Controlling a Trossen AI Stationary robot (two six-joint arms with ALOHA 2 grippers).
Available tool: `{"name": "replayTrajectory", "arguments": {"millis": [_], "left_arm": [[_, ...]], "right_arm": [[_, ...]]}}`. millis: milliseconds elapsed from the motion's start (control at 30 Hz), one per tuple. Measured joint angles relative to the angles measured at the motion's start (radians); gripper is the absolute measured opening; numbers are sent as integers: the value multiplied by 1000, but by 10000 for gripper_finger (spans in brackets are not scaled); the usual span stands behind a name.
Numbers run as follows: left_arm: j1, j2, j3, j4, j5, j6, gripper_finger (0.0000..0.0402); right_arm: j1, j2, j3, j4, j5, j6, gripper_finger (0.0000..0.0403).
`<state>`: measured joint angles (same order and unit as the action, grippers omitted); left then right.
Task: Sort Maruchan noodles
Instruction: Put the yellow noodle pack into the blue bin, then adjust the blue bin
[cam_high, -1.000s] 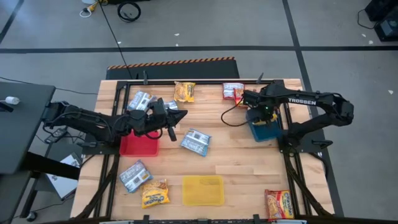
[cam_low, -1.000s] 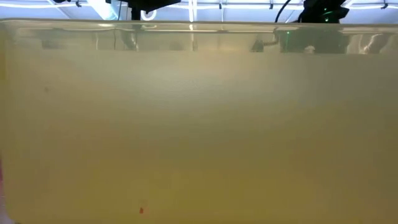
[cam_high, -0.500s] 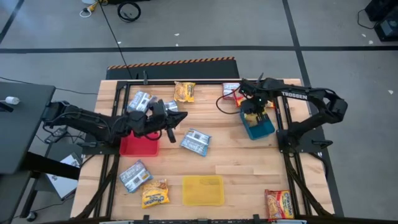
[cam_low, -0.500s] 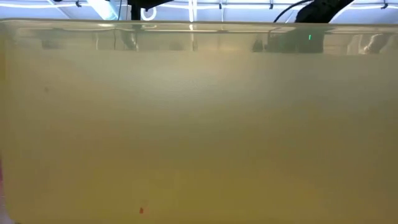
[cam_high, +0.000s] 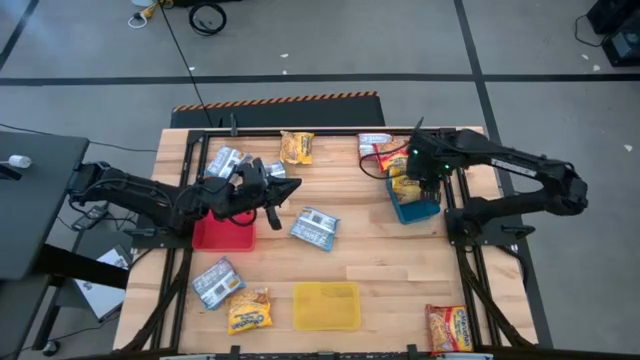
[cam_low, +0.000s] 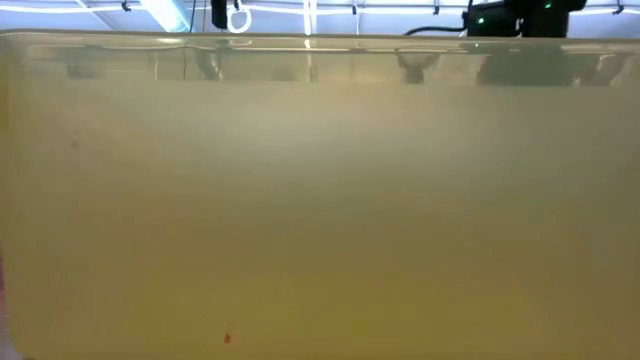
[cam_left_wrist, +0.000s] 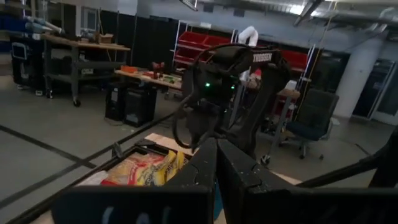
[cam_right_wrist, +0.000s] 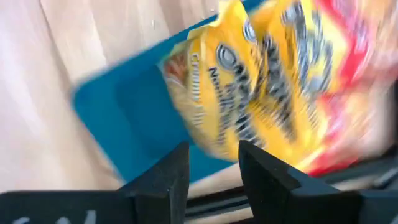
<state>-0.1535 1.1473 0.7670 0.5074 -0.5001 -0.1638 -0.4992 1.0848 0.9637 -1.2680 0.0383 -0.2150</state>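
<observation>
My right gripper (cam_high: 416, 172) (cam_right_wrist: 213, 152) hovers open just above the blue tray (cam_high: 418, 209) at the table's far right. A yellow-orange noodle packet (cam_high: 404, 186) (cam_right_wrist: 249, 81) lies half on that tray's far left part (cam_right_wrist: 134, 118) and half on a red packet (cam_high: 388, 156) beside it. My left gripper (cam_high: 273, 204) (cam_left_wrist: 216, 149) is shut and empty, held above the table beside the red tray (cam_high: 222, 233). Other packets lie flat on the wood: blue-and-white ones (cam_high: 315, 227) (cam_high: 217, 281) (cam_high: 228, 160), yellow ones (cam_high: 296, 147) (cam_high: 249, 311), and a red-and-yellow one (cam_high: 449, 327).
A yellow tray (cam_high: 326, 305) sits near the front edge, and its wall (cam_low: 320, 200) fills the low view. A dark metal frame (cam_high: 455, 190) runs along both table sides and the far edge. Bare wood lies around a blue-and-white packet in the middle (cam_high: 375, 250).
My right gripper swung from over the blue tray toward the far left, then came back over the tray's far edge. A yellow-orange packet now shows lying on that tray's far left part. The blue tray slid slightly to the left. My left arm kept still.
</observation>
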Motion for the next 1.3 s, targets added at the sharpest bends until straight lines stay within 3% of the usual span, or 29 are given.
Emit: {"name": "replayTrajectory", "arguments": {"millis": [133, 200, 433, 500, 767, 900, 1067, 1300], "left_arm": [[0, 0, 70, -111, 0, 11, 14], [0, 0, 105, -201, 0, 11, 14], [-14, -12, 263, -556, 0, -9, 14], [-15, -13, 302, -606, 2, -12, 14], [-14, -18, 360, -678, 15, -1, 14], [-14, -18, 360, -694, 16, -10, 14], [-14, -18, 360, -719, 16, -62, 14], [-22, -15, 360, -726, 17, -145, 14]], "right_arm": [[14, -26, -62, 8, -107, 491, 140], [22, -22, -123, 41, -131, 662, 137], [48, 14, -341, 305, -128, 969, 115], [57, 22, -380, 390, -92, 1017, 101], [66, 36, -421, 556, 239, 1079, 35], [69, 18, -411, 553, 172, 1053, 16], [89, -6, -410, 384, 127, 1046, 10], [181, -8, -409, 276, -44, 1178, 11]]}}
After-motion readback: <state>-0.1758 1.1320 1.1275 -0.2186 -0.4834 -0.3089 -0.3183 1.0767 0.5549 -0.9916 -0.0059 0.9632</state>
